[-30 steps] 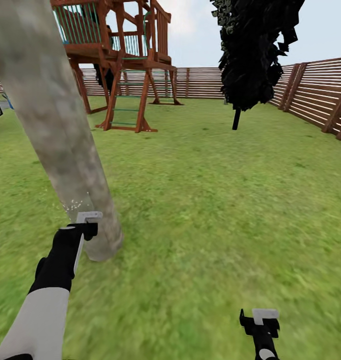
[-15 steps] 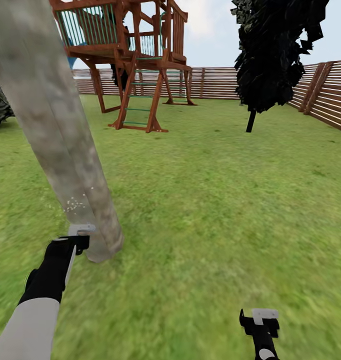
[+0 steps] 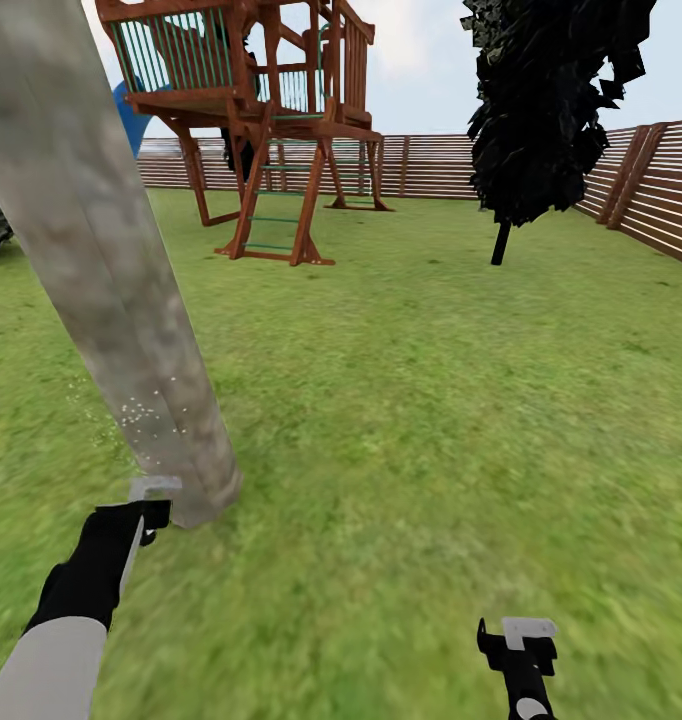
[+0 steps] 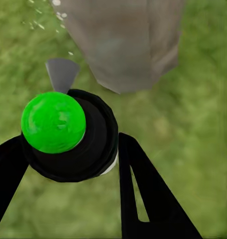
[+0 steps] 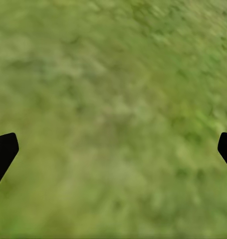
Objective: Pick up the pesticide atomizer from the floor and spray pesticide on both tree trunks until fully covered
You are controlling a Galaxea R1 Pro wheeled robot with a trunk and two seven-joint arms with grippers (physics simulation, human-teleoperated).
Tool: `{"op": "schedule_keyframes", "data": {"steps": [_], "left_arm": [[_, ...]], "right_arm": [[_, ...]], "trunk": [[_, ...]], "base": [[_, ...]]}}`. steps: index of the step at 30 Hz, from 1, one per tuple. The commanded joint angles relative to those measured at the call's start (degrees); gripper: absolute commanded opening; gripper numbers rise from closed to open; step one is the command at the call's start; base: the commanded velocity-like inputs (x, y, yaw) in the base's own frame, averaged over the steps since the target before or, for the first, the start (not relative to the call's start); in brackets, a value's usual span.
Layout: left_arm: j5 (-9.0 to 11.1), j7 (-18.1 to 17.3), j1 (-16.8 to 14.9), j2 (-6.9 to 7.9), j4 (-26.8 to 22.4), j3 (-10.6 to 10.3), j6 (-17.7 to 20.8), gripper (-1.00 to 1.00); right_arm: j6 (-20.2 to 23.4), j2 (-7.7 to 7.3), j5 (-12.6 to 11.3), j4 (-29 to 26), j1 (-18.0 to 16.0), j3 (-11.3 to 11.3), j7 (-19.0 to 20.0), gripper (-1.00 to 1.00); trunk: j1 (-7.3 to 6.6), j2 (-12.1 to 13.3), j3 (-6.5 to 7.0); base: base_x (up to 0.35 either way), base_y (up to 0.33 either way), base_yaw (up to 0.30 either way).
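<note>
A thick mottled grey-beige tree trunk [image 3: 111,270] leans up from the grass at the left. Its base also shows in the left wrist view [image 4: 128,40]. My left gripper [image 3: 141,510] sits just in front of the trunk's foot. In the left wrist view this gripper [image 4: 68,154] is shut on the pesticide atomizer [image 4: 68,134], a dark round bottle with a bright green top and a grey nozzle aimed at the trunk. White spray specks [image 3: 136,410] dot the lower trunk. My right gripper [image 3: 518,640] hangs low at the right over the grass, and the right wrist view [image 5: 113,149] shows it open and holding nothing.
A brown wooden play tower [image 3: 271,120] with a ladder stands behind the trunk. An all-black thin-stemmed tree [image 3: 551,100] rises at the back right. A slatted wooden fence [image 3: 661,190] closes the lawn at the back and right. Open grass [image 3: 431,400] lies ahead.
The view turned slightly left at first. My left arm has drawn back and down along the trunk's foot with the atomizer, and the spray specks now sit lower. The right arm has stayed put.
</note>
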Motion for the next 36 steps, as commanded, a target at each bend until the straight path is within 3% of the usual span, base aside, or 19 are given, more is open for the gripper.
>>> {"op": "schedule_keyframes", "data": {"steps": [1, 3, 4, 6, 8, 10, 11, 13, 14, 15, 18, 21, 23, 29, 33, 36], "left_arm": [[-0.24, 0.04, -0.03, 0.05, -0.02, -0.12, 0.0, -1.0], [-0.26, 0.01, -0.04, 0.69, -0.18, 0.01, -0.02, -1.0], [-0.29, -0.03, 0.0, 1.21, -0.26, 1.08, -0.08, -1.0], [-0.28, -0.05, 0.03, 1.03, 0.04, 1.98, -1.36, -1.0], [-0.18, 0.0, 0.04, -0.32, 0.62, 1.98, -3.2, -1.0], [-0.48, 0.04, 0.04, -3.29, 1.34, 1.99, -5.21, -1.0], [-0.52, 0.05, 0.04, -3.68, 1.78, 2.06, -6.52, -1.0], [-0.47, 0.13, 0.09, -3.18, 6.88, 2.75, -11.01, -1.0], [-0.6, 1.77, 0.05, -2.87, 11.65, 3.34, -14.72, -1.0], [-0.56, 3.87, 0.04, -2.71, 13.1, 3.47, -16.24, -1.0], [-0.35, 5.7, 0.04, -2.17, 14.21, 3.7, -17.22, -1.0], [-0.25, 5.94, 0.04, -1.94, 14.3, 8.01, -17.47, -1.0], [-0.2, 5.95, 0.04, -1.93, 14.29, 9.45, -17.52, -1.0], [-0.58, 5.75, -0.43, -1.86, 13.69, 9.02, -20.36, -1.0], [-0.27, 5.9, -0.6, 0.44, 14.12, 9.14, -20.69, -1.0], [-0.13, 6.08, -0.13, -1.07, 18.38, 9.47, -28.02, -1.0]], "right_arm": [[0.0, 0.0, 0.0, 0.0, 0.0, 0.0, 0.0, 1.0], [0.0, 0.0, 0.0, 0.0, -0.01, 0.0, 0.02, 1.0], [0.0, 0.0, 0.0, 0.0, -0.01, 0.0, 0.07, 1.0], [0.0, 0.0, 0.0, 0.0, 0.01, 0.0, 0.1, 1.0], [0.0, -0.03, 0.0, 0.0, -0.01, 0.0, 0.15, 1.0], [0.0, -0.09, 0.0, 0.0, -0.01, 0.0, 0.13, 1.0], [0.0, -0.1, 0.0, 0.0, -0.01, -0.02, 0.11, 1.0], [0.0, -0.16, 0.03, -0.02, -0.01, -0.05, 0.12, 1.0], [0.0, -0.18, 0.07, 0.0, -0.01, -0.08, 0.11, 1.0], [0.0, -0.18, 0.06, -0.02, -0.01, -0.07, 0.1, 1.0], [0.0, -0.17, 0.02, -0.02, -0.01, -0.03, 0.09, 1.0], [0.0, -0.17, 0.0, -0.08, -0.01, -0.02, 0.04, 1.0], [0.0, -0.17, 0.0, -0.07, -0.01, -0.03, 0.01, 1.0], [0.0, -0.17, 0.0, -0.04, -0.01, -0.08, -0.09, 1.0], [0.0, -0.17, 0.0, -0.03, -0.01, -0.08, -0.09, 1.0], [0.0, -0.17, 0.0, 0.0, 0.0, -0.09, -0.09, 1.0]], "trunk": [[0.0, 0.0, 0.0], [0.0, 0.0, 0.0], [0.0, 0.0, 0.0], [0.0, 0.0, 0.0], [0.0, 0.0, 0.0], [0.0, 0.0, 0.0], [0.0, 0.0, 0.0], [0.0, 0.0, 0.0], [0.0, 0.0, 0.0], [0.0, 0.0, 0.0], [0.0, 0.0, 0.0], [0.0, 0.0, 0.0], [0.0, 0.0, 0.0], [0.0, 0.0, 0.0], [0.0, 0.0, 0.0], [0.0, 0.0, 0.0]], "base": [[0.0, 0.0, 0.0], [0.0, 0.0, 0.0], [0.0, 0.0, 0.0], [0.0, 0.0, 0.0], [0.0, 0.0, 0.0], [0.04, -0.089, 0.0], [0.088, -0.201, 0.0], [0.109, -0.24, 0.0], [0.13, -0.251, 0.0], [0.137, -0.252, 0.0], [0.166, -0.245, 0.019], [0.214, -0.214, 0.239], [0.256, -0.156, 0.273], [0.027, -0.014, 0.278], [0.0, 0.0, 0.278], [0.022, -0.033, 0.278]]}}
